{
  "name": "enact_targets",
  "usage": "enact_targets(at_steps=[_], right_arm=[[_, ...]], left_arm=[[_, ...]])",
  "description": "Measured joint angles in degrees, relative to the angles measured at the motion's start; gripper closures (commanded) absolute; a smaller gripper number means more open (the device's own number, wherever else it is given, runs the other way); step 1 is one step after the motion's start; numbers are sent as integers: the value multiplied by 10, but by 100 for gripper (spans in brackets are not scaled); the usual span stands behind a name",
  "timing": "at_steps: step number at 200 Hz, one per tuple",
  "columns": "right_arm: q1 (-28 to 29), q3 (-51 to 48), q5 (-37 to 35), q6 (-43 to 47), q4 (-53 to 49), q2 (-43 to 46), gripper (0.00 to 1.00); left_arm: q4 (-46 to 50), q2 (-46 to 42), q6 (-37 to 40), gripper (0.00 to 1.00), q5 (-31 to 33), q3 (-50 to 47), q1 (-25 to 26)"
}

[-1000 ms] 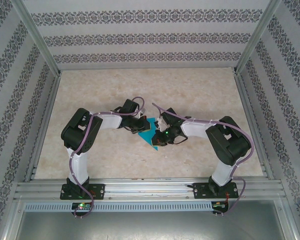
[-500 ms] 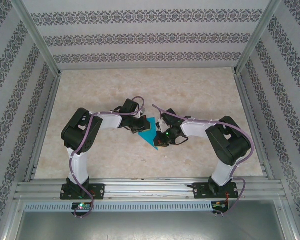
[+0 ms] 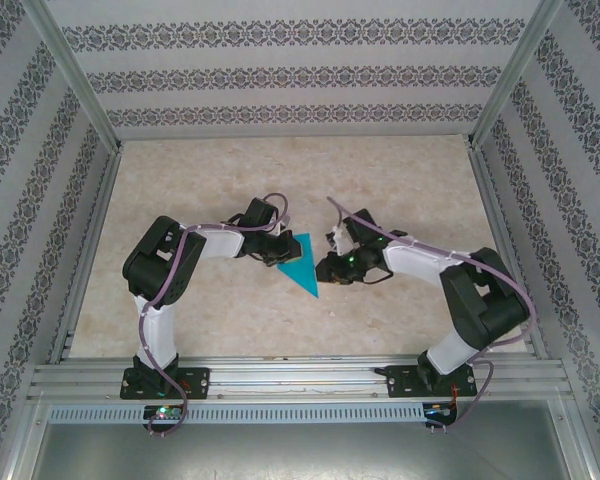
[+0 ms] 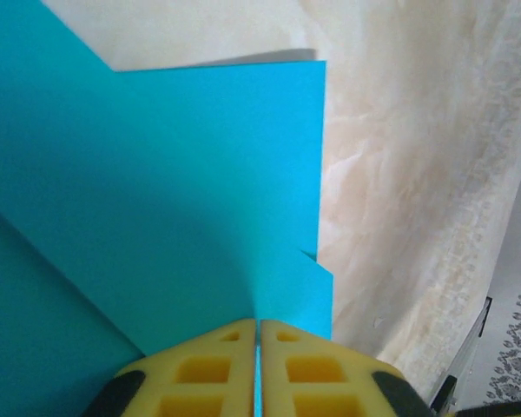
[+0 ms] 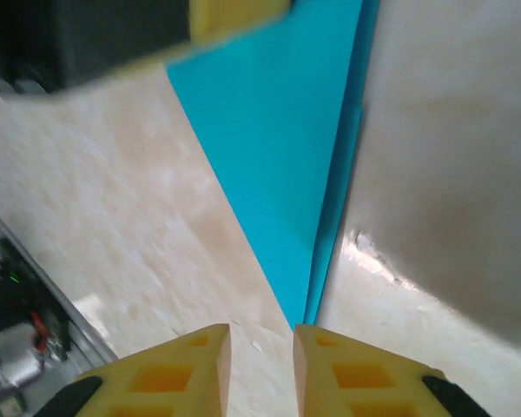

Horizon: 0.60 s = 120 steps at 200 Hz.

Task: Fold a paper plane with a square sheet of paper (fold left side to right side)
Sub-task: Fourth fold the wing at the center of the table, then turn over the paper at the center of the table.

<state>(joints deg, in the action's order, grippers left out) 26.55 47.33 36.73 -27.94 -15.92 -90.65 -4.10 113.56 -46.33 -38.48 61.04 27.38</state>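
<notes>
Starting at the near edge, a silver aluminium rail point(image 3: 300, 378) carries both arm bases. The left arm rises from its base to a black elbow held high over the left of the pale marbled counter point(image 3: 400, 190). From there its white forearm runs rightward to the left claw point(image 3: 282, 250).

In the left wrist view, the left claw point(image 4: 258, 323) has its yellow fingers point(image 4: 200, 373) pressed almost together. They rest on top of a thin teal-blue sheet of paper point(image 4: 200, 174), whose overlapping layers spread away from the fingertips.

The right arm mirrors this pose. Its elbow bulges out to the right, and its forearm angles left and away to the right claw point(image 3: 323, 270), which sits just beside the paper's right edge.

From the right wrist, the right claw point(image 5: 262, 334) is released, with bare counter showing between its fingers. The sharp tip of the sheet of paper point(image 5: 278, 148) lies just ahead of that gap, apart from both fingers.

From above, the sheet of paper point(image 3: 300, 265) is a long folded triangle lying flat at the counter's middle between the two claws, its point aimed toward the near right. Beyond the counter stand walls point(image 3: 300, 70) papered in grey patterned stripes.
</notes>
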Motion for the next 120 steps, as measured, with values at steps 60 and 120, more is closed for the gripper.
enact_targets(at_steps=[60, 120], right_arm=[[-28, -2, 35, 10, 90, -27, 53], [-16, 8, 63, 8, 154, -113, 65]], left_arm=[[-7, -115, -2, 54, 25, -12, -5], [-5, -226, 15, 50, 71, -89, -65]])
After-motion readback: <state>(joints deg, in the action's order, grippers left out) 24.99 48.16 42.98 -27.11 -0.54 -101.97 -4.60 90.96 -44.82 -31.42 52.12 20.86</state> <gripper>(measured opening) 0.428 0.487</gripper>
